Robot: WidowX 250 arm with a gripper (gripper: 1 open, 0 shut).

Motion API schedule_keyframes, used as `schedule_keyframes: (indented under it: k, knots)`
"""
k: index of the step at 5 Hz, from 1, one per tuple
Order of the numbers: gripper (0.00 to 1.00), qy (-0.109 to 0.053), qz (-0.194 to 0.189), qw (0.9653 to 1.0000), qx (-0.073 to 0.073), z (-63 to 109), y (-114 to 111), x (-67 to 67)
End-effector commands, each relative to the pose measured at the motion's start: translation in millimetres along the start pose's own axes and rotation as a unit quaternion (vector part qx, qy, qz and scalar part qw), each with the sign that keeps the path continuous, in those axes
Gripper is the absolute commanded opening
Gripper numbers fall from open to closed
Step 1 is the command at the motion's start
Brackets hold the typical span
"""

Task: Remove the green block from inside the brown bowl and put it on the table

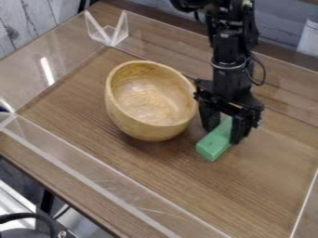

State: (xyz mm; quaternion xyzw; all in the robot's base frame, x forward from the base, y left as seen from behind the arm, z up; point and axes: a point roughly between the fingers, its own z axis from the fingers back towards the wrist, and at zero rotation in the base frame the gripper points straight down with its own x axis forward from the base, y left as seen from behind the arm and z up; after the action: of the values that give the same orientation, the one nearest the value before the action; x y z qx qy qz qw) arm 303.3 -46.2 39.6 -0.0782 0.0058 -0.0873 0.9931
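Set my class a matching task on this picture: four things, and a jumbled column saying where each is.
1. green block
2. brown bowl
3. gripper
4. clear plastic piece

A. at the table's far left
B. on the table, outside the bowl
C. above the table, by the block's far end
D. left of the block

Pairs: 1-B, 2-D, 3-C, 4-A

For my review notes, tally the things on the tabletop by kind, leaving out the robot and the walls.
Bowl: 1
Green block: 1
Clear plastic piece: 1
Total: 3
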Motion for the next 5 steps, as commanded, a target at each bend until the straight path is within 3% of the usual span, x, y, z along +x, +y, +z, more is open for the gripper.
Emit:
schedule_keyframes:
  k: [1, 2, 3, 4, 5]
  knots:
    - [1.0, -0.051, -0.003, 0.9987, 0.001, 37.7, -2.0, 9.9]
    - [1.0, -0.091, -0.005, 0.9958, 0.002, 76.0, -5.5, 10.1]
    - [1.0, -0.11, -0.004, 0.9939, 0.003, 101.7, 0.4, 7.9]
    - [1.0, -0.106, -0.007, 0.9943, 0.011, 108.5, 12.6, 2.0]
    - [1.0, -0.098, -0.012, 0.9947, 0.031, 105.9, 31.3, -6.2]
